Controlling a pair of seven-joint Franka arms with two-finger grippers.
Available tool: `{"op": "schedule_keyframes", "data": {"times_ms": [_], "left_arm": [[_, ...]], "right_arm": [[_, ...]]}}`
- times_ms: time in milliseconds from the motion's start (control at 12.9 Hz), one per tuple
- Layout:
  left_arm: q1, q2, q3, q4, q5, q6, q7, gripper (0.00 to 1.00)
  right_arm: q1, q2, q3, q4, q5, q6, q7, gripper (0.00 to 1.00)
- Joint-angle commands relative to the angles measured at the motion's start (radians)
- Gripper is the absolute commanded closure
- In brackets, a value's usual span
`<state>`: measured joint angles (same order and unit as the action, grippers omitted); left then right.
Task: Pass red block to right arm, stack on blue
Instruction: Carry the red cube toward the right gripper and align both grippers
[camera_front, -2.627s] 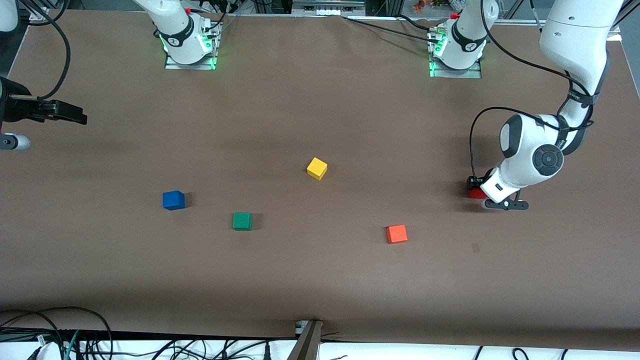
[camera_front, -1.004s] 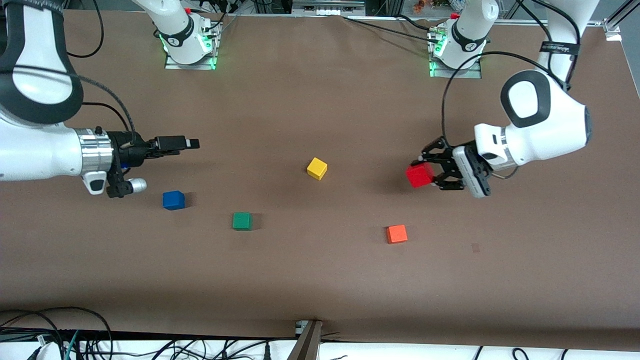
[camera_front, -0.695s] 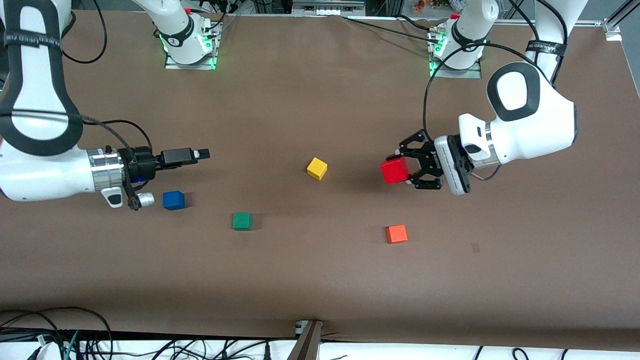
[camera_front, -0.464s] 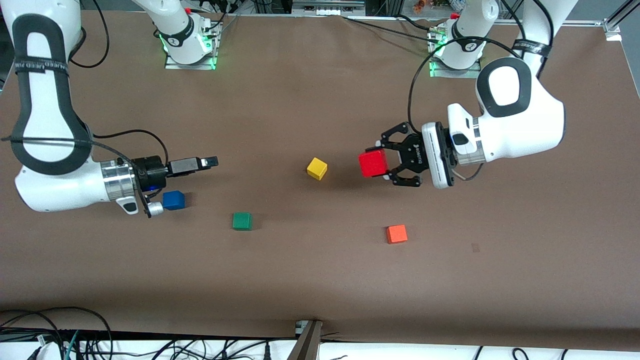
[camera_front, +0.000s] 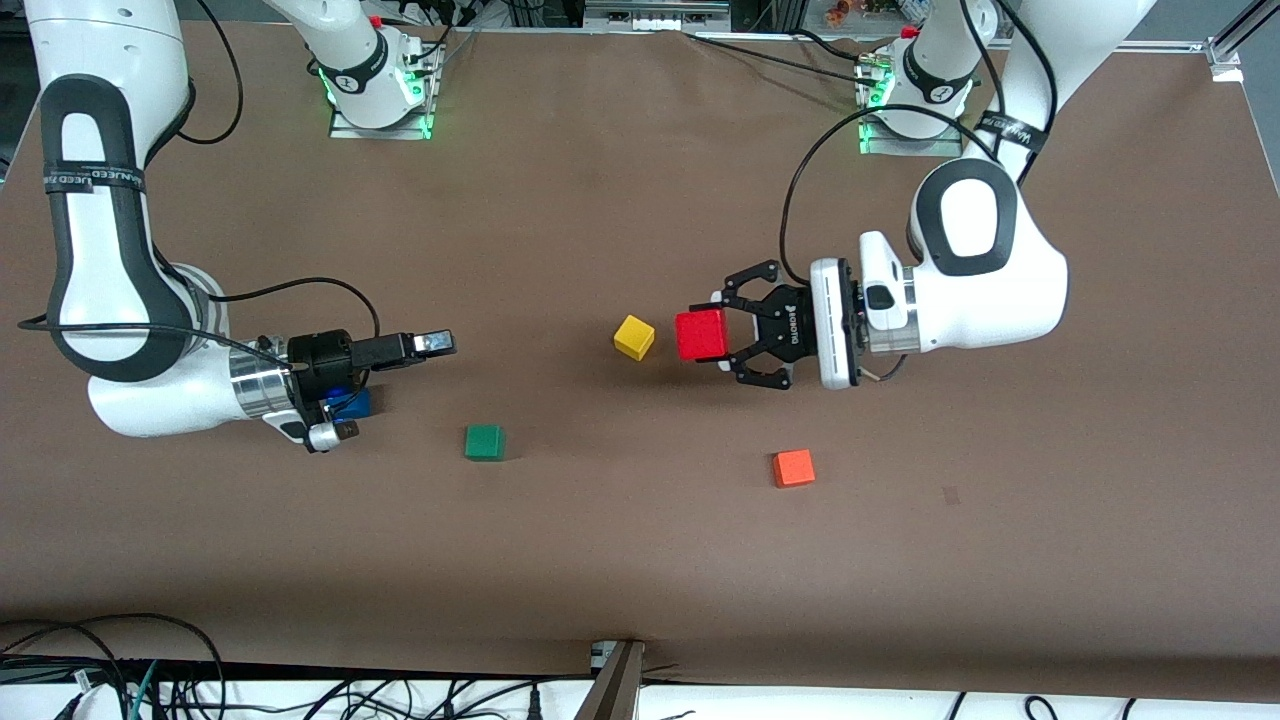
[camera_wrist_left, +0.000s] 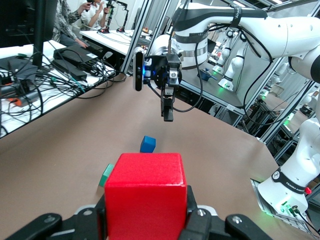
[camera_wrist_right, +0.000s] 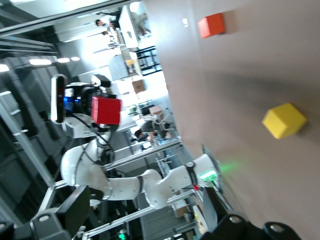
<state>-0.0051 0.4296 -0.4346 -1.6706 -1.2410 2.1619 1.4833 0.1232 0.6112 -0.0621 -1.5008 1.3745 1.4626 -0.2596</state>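
Observation:
My left gripper (camera_front: 722, 335) is shut on the red block (camera_front: 702, 335) and holds it in the air beside the yellow cube, pointing toward the right arm's end. In the left wrist view the red block (camera_wrist_left: 146, 197) fills the jaws. My right gripper (camera_front: 443, 343) is open and empty, held level and pointing at the red block with a wide gap between them. It also shows in the left wrist view (camera_wrist_left: 168, 112). The blue cube (camera_front: 352, 403) lies on the table, partly hidden under the right wrist. It also shows in the left wrist view (camera_wrist_left: 147, 144).
A yellow cube (camera_front: 634, 337) lies mid-table between the two grippers. A green cube (camera_front: 484, 442) and an orange-red cube (camera_front: 793, 468) lie nearer to the front camera. The brown table (camera_front: 640, 560) ends in a cable-strewn front edge.
My left gripper lifted the red block from the left arm's end and carried it toward the middle. My right arm swung in toward the middle and now hangs over the blue cube.

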Motion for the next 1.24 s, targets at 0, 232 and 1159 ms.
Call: {"op": "schedule_keyframes", "data": {"times_ms": [0, 232, 1159], "left_arm": [[-0.045, 0.052, -0.004, 0.063, -0.052, 0.053, 0.05, 1.0], [-0.102, 0.086, -0.003, 0.074, -0.175, 0.096, 0.13, 1.0], [-0.231, 0.19, -0.001, 0.196, -0.216, 0.248, 0.132, 1.0]], "right_arm": [[0.035, 0.036, 0.004, -0.003, 0.125, 0.018, -0.056, 0.0], [0.078, 0.042, 0.007, -0.001, 0.194, 0.111, -0.076, 0.0], [0.208, 0.027, 0.016, -0.001, 0.334, 0.312, -0.063, 0.0]]}}
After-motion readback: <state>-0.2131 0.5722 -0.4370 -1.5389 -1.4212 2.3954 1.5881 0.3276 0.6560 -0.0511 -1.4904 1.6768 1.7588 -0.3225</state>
